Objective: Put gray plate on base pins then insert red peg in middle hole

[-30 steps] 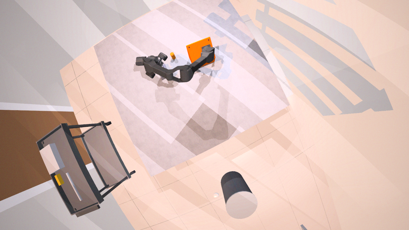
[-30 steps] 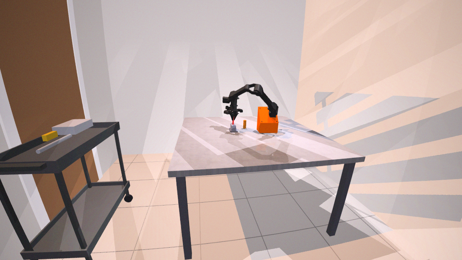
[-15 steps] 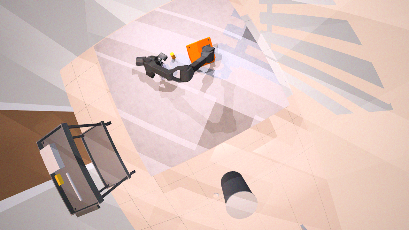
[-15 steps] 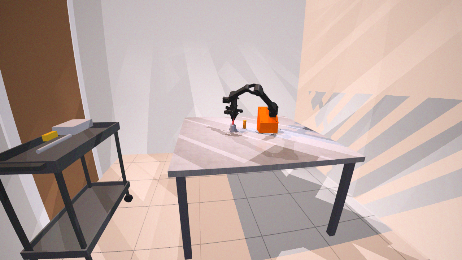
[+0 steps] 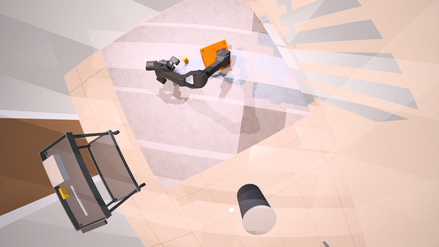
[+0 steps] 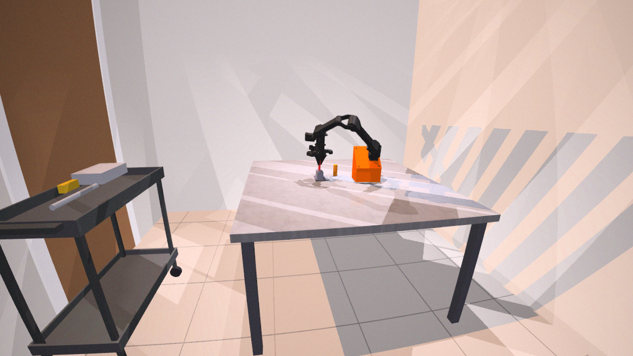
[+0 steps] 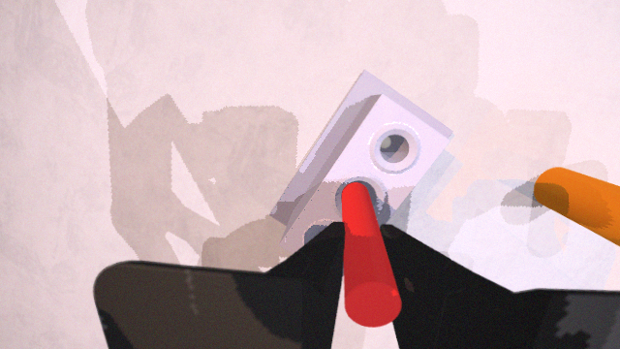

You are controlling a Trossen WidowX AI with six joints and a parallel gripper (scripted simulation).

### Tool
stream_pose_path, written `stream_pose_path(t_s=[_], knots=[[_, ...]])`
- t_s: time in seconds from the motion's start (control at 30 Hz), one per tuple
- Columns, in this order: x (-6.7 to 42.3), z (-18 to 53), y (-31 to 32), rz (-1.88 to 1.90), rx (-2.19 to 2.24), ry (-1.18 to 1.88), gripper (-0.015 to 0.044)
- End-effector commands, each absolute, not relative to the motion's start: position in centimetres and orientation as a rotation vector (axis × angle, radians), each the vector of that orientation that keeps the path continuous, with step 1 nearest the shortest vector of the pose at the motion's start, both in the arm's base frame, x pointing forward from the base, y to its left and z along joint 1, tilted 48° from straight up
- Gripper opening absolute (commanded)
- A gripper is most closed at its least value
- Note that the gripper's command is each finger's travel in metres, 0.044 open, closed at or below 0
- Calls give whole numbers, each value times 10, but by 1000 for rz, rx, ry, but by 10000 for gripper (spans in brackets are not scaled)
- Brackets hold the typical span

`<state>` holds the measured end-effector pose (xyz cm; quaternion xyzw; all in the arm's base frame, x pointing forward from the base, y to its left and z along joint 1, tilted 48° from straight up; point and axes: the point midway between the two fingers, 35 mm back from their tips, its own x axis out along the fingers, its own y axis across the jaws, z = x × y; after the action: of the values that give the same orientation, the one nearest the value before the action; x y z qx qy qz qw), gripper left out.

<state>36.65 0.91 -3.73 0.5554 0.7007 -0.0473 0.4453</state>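
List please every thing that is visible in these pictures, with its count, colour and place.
gray plate: one, light gray, on the table under the gripper, three holes in a row
red peg: one, red, between the fingers, tip at the plate's middle hole
orange cylinder: one, orange, standing on the table beside the plate
orange box: one, orange, on the table, carries the arm
table: one, pale marbled top, dark legs
cart: one, dark, left of the table
flat box: one, white, on the cart
yellow block: one, on the cart
rod: one, gray, on the cart
bin: one, dark gray, on the floor
gripper: one, black, shut on the peg
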Motion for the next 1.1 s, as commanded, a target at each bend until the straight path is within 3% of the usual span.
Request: stream_pose_path(t_s=[0.0, 0.1, 1.07], knots=[[367, -37, 9, -117, 1376, 1736, 79], [367, -37, 9, -117, 1376, 1736, 150], [362, -29, -4, -126, 1389, 1751, 150]])
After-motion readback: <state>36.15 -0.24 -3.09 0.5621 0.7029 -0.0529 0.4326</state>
